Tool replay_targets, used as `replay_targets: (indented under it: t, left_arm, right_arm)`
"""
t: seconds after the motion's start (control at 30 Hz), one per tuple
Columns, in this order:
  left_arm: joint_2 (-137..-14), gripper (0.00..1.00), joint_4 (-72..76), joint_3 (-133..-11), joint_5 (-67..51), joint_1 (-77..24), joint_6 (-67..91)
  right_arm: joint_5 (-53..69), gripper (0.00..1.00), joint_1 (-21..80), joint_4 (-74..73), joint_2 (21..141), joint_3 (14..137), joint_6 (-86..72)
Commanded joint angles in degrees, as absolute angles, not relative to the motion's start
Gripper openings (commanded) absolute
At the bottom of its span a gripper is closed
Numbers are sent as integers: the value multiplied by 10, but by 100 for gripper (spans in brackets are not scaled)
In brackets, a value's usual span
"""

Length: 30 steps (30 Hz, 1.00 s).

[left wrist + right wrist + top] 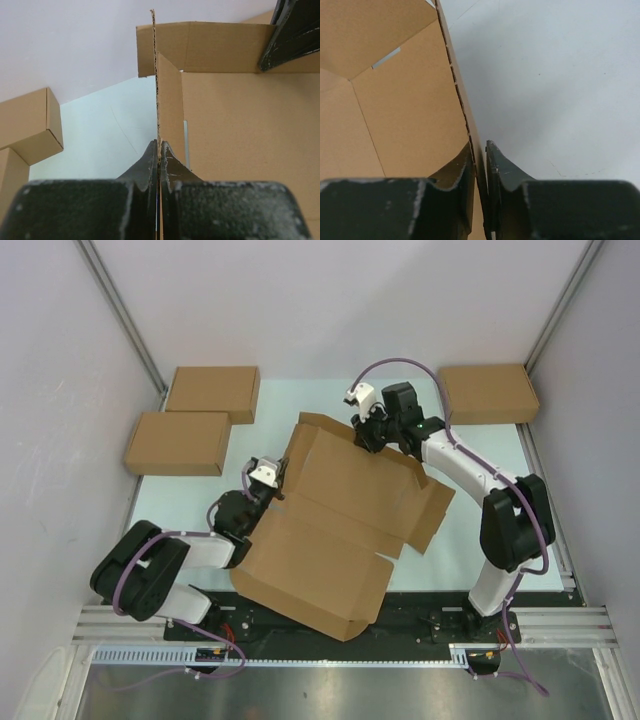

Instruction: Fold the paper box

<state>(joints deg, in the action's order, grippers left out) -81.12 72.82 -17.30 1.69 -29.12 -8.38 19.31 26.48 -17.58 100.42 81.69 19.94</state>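
The left jaws were clenched on a thin upright cardboard wall of the paper box (330,530). In the left wrist view both black fingers (145,165) pressed against the corrugated edge from either side. The right jaws were likewise closed on the box, pinching the top edge of its far wall. In the right wrist view that wall stood between the two fingers (502,167), with the brown inner face of the box (395,110) to their left.

The box sat in the middle of the pale table (180,502), half formed and turned at an angle. Its far walls were raised. Its broad near panel stretched toward the arm bases, and one flap (435,515) stuck out to the right. The left arm (190,550) reached it from the left side, and the right arm (470,465) curved round to its far edge.

Two flat closed boxes (212,392) (178,443) lay touching at the far left of the table. A third (487,393) lay at the far right, well apart from the box being held.
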Motion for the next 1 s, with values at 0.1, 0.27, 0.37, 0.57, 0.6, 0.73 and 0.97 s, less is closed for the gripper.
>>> replay_targets:
  t: [0.1,0.27,0.37,0.57,0.6,0.73,0.97]
  left_arm:
    - [-796,24,871,-174,72,-294,-68]
    - [-754,52,824,-180,91,-294,-61]
    - [-729,61,801,-175,98,-294,-34]
    - [-685,68,703,-201,127,-297,-35]
    - [-679,68,654,-209,145,-296,-35]
    - [-665,72,615,-226,183,-295,-48]
    - [-694,79,577,-265,205,-259,-22]
  right_arm:
    - [78,10,289,-153,976,820,218]
    - [7,5,315,-152,942,820,241]
    - [0,5,326,-160,926,819,250]
    - [-17,4,340,-182,897,814,256]
    - [-28,5,348,-185,889,811,258]
    - [-80,6,377,-181,876,795,286]
    - [-63,6,405,-208,870,779,312]
